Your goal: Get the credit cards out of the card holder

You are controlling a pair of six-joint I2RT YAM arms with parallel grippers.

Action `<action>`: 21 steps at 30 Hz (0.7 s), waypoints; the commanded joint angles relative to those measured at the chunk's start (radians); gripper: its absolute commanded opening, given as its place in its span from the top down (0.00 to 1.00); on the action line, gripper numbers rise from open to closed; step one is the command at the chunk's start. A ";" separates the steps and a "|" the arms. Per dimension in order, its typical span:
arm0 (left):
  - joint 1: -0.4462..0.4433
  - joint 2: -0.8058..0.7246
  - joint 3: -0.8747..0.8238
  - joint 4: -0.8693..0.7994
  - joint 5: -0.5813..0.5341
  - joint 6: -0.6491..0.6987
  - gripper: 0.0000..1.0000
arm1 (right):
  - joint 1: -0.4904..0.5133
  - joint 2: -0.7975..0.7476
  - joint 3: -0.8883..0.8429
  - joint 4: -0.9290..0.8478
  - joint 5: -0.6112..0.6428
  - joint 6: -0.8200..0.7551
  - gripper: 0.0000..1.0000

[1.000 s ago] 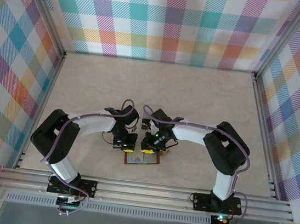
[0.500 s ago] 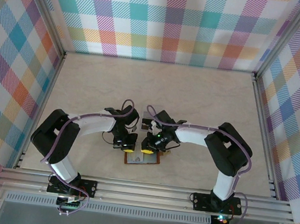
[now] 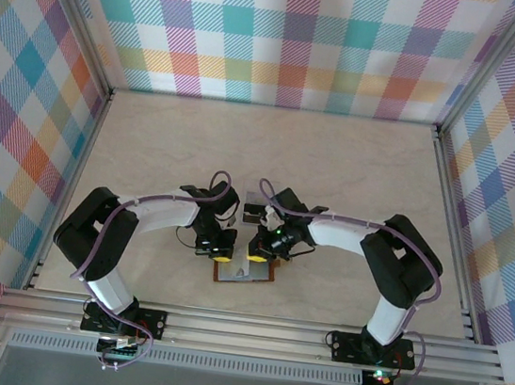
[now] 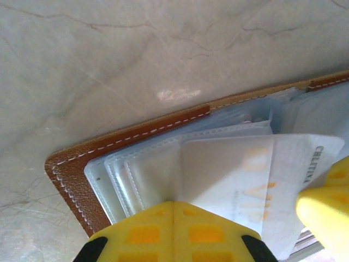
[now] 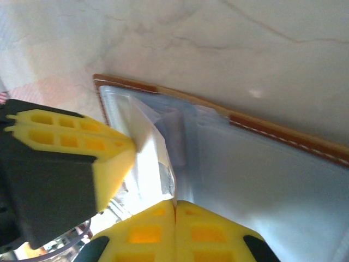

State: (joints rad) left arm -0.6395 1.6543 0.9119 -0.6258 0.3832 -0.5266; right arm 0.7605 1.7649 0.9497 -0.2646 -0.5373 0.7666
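The card holder lies open near the table's front edge, brown leather with stitched rim and grey-blue clear pockets. A pale credit card with orange letters sticks partway out of a pocket. My left gripper is shut on the pocket edge at the card's left end. My right gripper is shut on the card's other edge. Both grippers sit close together over the holder. Any other card is hidden under the pockets.
Marbled tabletop stretches behind the holder. Checked walls and metal rails box the workspace. The left gripper's finger crowds the right wrist view; the right gripper's finger sits at the left wrist view's right edge.
The right arm's elbow has swung to the right and its gripper has shifted slightly right over the holder. The left arm has stayed put.
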 commanded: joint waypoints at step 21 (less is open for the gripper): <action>-0.008 -0.151 0.030 -0.063 -0.151 -0.023 0.93 | -0.050 -0.155 0.182 -0.330 0.239 -0.392 1.00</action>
State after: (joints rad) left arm -0.6418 1.5417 0.9161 -0.6388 0.2920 -0.5461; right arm 0.7193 1.6550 1.1007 -0.5808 -0.3202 0.4992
